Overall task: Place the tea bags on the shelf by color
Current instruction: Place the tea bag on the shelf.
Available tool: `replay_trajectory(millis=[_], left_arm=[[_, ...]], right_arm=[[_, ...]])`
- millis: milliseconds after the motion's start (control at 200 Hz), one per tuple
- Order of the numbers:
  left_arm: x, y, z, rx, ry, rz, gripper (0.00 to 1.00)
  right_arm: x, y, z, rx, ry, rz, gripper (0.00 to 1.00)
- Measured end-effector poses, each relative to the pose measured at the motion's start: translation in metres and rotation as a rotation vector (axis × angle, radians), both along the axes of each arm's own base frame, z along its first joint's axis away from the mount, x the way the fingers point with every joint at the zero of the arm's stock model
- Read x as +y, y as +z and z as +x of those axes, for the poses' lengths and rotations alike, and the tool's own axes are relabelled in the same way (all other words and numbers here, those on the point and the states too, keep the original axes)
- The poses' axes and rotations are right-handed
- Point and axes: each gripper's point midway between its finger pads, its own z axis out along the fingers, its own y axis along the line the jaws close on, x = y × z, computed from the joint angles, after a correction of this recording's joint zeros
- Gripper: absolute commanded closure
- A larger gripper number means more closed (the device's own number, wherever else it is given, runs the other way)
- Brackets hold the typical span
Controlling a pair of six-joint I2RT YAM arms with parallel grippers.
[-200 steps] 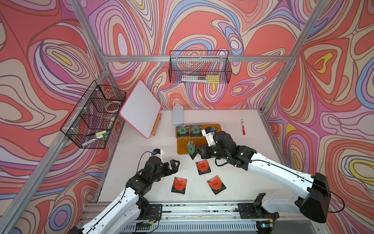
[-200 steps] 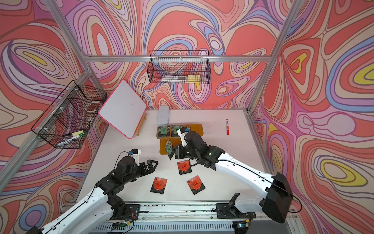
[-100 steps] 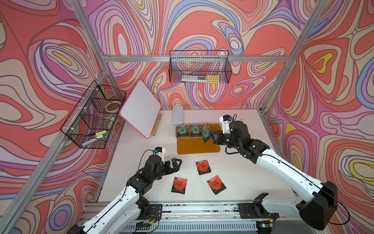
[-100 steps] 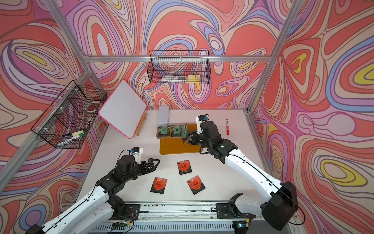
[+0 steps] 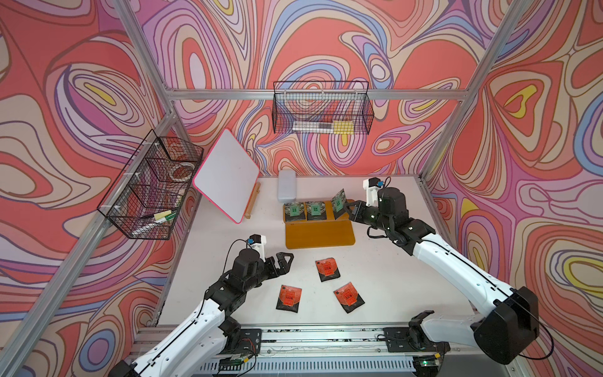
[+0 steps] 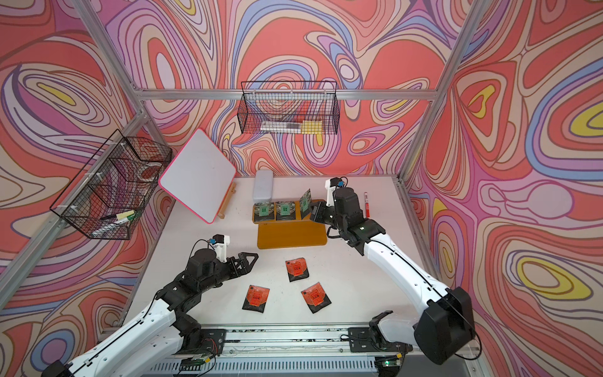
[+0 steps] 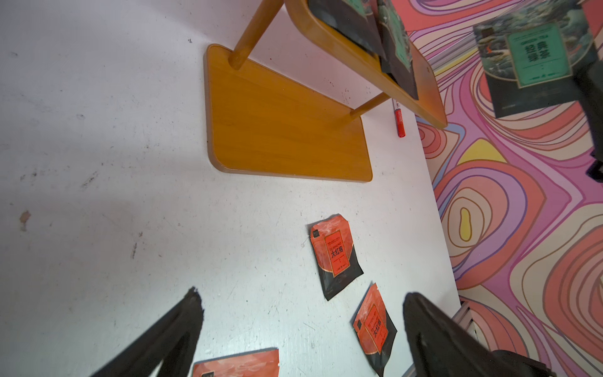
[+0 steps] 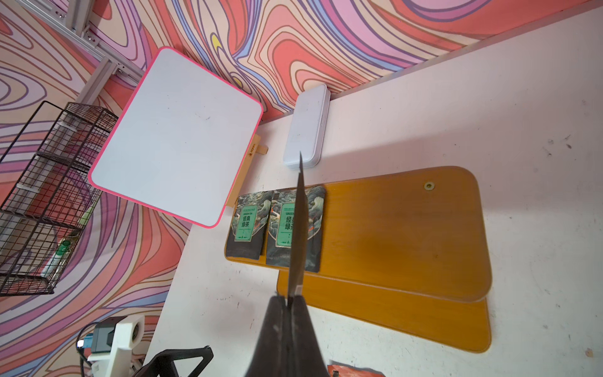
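Currently the right jaws are clamped on the right edge of one green tea bag [image 5: 338,204]. They hold it upright, just above the bare end of the upper board [image 8: 408,228] of the shelf [image 5: 319,235]. A second ago these jaws were low at the near edge of the shelf with the same bag. Half a second ago they had already risen to the upper board, and the bag has shifted further back and to the right since.

Just beyond the held bag, on the side away from the right jaws, two green tea bags [image 5: 294,210] lie flat and side by side on the upper board, unmoved. The left jaws stand wide apart over the counter [image 5: 375,261], placed as before. Three orange-red tea bags [image 5: 328,268] lie flat on the counter, just ahead of and beside the left jaws and well apart from the right jaws. They have not moved.

The right wrist view shows the held bag edge-on [image 8: 298,228], a thin strip running out from the closed jaws across the nearer shelved bag. Its label cannot be read there. The left wrist view shows its green label face [image 7: 535,62] and the legs [image 7: 368,106] under the upper board.

A red marker [image 6: 366,209] lies on the counter behind the right jaws. A top view and the left wrist view [image 7: 398,119] show it, whereas in a top view the right arm [image 5: 391,209] stands in front of that spot.
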Motion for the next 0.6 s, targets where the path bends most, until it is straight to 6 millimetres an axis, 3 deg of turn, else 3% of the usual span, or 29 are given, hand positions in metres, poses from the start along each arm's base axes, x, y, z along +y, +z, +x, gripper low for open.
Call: replay_trajectory(millis=[275, 596], left_arm=[[0.0, -0.001, 0.005, -0.007, 0.012, 0.004, 0.01], [-0.001, -0.005, 0.006, 0.004, 0.014, 0.011, 0.01]], right_arm=[[-0.005, -0.017, 0.023, 0.024, -0.018, 0.036, 1.0], [-0.003, -0.045, 0.032, 0.063, -0.025, 0.061, 1.0]])
